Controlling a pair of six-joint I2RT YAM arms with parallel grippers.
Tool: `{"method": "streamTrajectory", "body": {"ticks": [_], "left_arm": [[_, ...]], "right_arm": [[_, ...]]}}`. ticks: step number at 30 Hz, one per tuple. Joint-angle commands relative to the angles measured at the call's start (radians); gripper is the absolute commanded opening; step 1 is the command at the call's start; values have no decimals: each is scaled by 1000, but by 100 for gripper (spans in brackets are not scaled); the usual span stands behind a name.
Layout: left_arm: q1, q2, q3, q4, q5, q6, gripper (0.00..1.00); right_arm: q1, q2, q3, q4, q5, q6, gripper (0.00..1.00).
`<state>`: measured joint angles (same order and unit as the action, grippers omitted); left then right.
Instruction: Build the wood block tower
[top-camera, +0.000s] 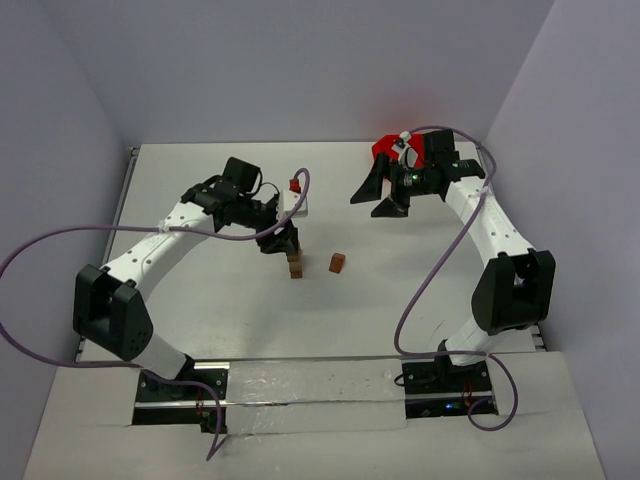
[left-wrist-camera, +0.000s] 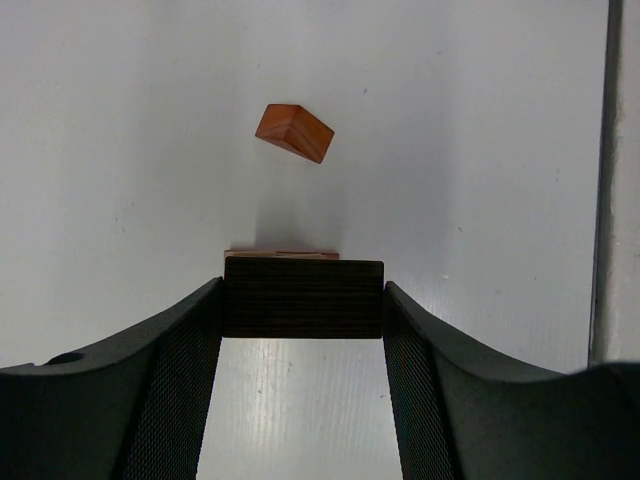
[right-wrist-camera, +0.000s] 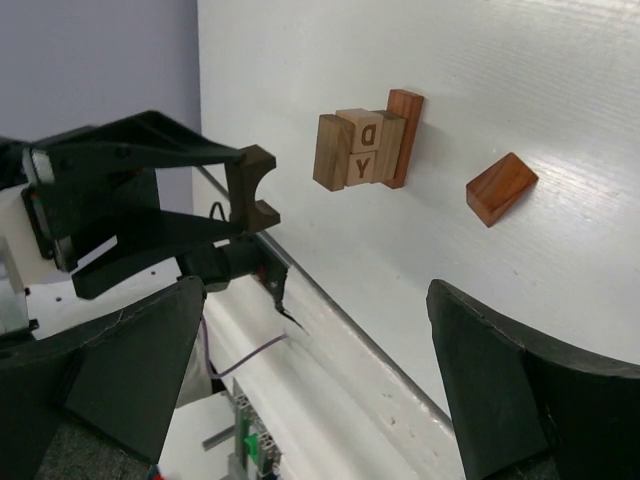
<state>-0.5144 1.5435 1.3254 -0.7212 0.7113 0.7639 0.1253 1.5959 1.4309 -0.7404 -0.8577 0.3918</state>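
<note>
The left gripper (top-camera: 283, 240) is held fairly wide on a dark brown wooden block with an arch notch (right-wrist-camera: 255, 187), pinching two opposite sides so that the underside is free to land. It hangs just above the tower of small tan and brown wooden blocks (right-wrist-camera: 362, 150), apart from its top and a little off to one side, which I judge to be the lining-up before the piece is set down as the next storey. In the left wrist view only a thin pale edge of the tower's top block shows past the held piece, so the stack sits almost straight beneath it. The tower stands upright on the white table (top-camera: 200, 300), with a reddish-brown block at the bottom, tan pieces above and a pale bar on top. A reddish-brown wedge-shaped wooden block (right-wrist-camera: 500, 188) lies loose on the table near the tower but not touching it, likely a later piece. The right gripper (top-camera: 381, 196) stands wide and empty, well apart from the tower on its far right side, probably so the two arms do not clash. Two cubes in the tower's middle carry the letters D and Y; no brand name is readable
</note>
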Motion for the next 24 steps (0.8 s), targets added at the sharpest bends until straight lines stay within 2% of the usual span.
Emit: {"method": "streamTrajectory", "body": {"ticks": [1, 10, 24], "left_arm": [[22, 38, 86, 22, 75, -25, 4], [23, 96, 118, 3, 88, -26, 8], [30, 80, 45, 12, 56, -5, 10]], "right_arm": [[-1, -5, 86, -68, 49, -118, 100], [-1, -10, 109, -99, 39, -177, 100], [2, -16, 102, -82, 26, -177, 100]]}}
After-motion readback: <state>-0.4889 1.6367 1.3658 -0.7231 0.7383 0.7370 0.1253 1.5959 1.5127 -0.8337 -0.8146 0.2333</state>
